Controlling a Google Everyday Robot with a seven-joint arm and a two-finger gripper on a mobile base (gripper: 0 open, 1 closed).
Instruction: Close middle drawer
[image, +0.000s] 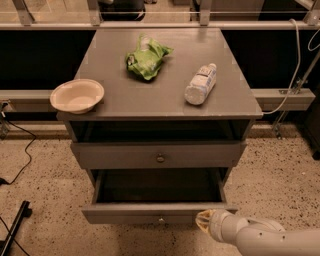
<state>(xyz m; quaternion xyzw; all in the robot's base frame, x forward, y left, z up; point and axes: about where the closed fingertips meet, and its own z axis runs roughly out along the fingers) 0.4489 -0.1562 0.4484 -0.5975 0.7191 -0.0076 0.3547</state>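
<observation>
The middle drawer (150, 214) is a grey box with a flat front and a small round knob (161, 219). It is pulled partway out of the grey cabinet, and its inside looks empty. My gripper (202, 222) is at the end of a white arm coming in from the bottom right. Its yellowish tip touches the right end of the drawer's front. Above it, another grey drawer front with a knob (160, 158) sits nearly flush with the cabinet.
On the cabinet top (165, 95) lie a white bowl (77, 95) at the left edge, a green bag (146, 57) and a plastic bottle (201, 83) on its side. A light grey rail runs behind the cabinet. Cables lie on the speckled floor at left.
</observation>
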